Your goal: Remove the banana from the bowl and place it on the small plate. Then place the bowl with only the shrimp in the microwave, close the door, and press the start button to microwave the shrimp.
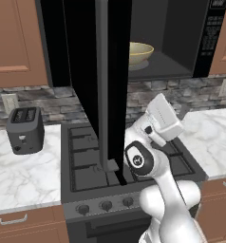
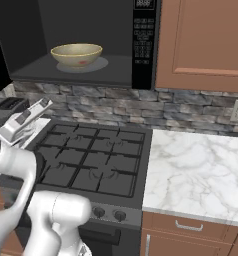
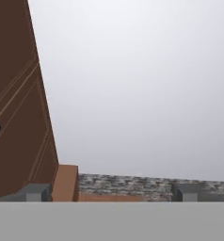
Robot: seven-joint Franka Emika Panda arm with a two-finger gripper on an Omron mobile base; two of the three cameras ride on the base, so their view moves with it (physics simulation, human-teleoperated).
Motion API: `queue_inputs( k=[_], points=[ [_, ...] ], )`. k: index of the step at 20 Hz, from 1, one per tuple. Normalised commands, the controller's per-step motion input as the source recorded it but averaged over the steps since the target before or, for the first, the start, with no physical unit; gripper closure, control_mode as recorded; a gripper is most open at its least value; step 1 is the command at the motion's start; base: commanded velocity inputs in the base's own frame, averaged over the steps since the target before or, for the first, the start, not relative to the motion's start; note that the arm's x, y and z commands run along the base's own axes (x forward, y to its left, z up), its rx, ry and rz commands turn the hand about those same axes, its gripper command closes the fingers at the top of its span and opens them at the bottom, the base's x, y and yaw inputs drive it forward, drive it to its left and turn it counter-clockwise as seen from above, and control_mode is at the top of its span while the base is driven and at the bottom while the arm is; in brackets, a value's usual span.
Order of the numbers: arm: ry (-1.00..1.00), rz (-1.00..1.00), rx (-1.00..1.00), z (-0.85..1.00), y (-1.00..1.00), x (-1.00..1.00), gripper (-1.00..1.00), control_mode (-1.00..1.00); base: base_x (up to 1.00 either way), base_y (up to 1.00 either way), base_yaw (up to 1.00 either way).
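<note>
bowl [image 2: 76, 54] in microwave [image 2: 71, 75], door [image 1: 93, 85] hiding half, gripper [image 3: 109, 193] spread wide

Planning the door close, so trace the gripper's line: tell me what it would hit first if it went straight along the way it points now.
In the hand view the open gripper aims at a bare pale wall above the stone backsplash, a brown cabinet off to one side. Nothing nearer shows, though depth is unclear.

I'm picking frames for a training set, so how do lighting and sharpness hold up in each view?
Left base view: the open door is a flat unlit black slab. Right base view: the microwave cavity is dim, yet the bowl reads clearly, with a lighter grey disc beneath. Hand view: coarse and washed out, the wall a blank pale grey.
</note>
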Motion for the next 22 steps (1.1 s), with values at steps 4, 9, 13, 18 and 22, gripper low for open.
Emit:
queue_inputs(
  k=[4,9,13,18,22],
  points=[
    [0.05,-0.03,0.0,-0.01,0.6,-0.51,-1.0,-1.0,0.0,0.0,0.0],
    [0.06,0.0,0.0,-0.28,0.4,-0.41,-1.0,-1.0,0.0,0.0,0.0],
    [0.08,0.0,-0.1,-0.77,0.38,0.0,-1.0,-1.0,0.0,0.0,0.0],
    [0.21,0.0,-0.17,-0.41,0.56,-0.1,-1.0,-1.0,0.0,0.0,0.0],
    [0.35,0.0,-0.19,-0.63,0.65,-0.09,-1.0,-1.0,0.0,0.0,0.0]
  ],
)
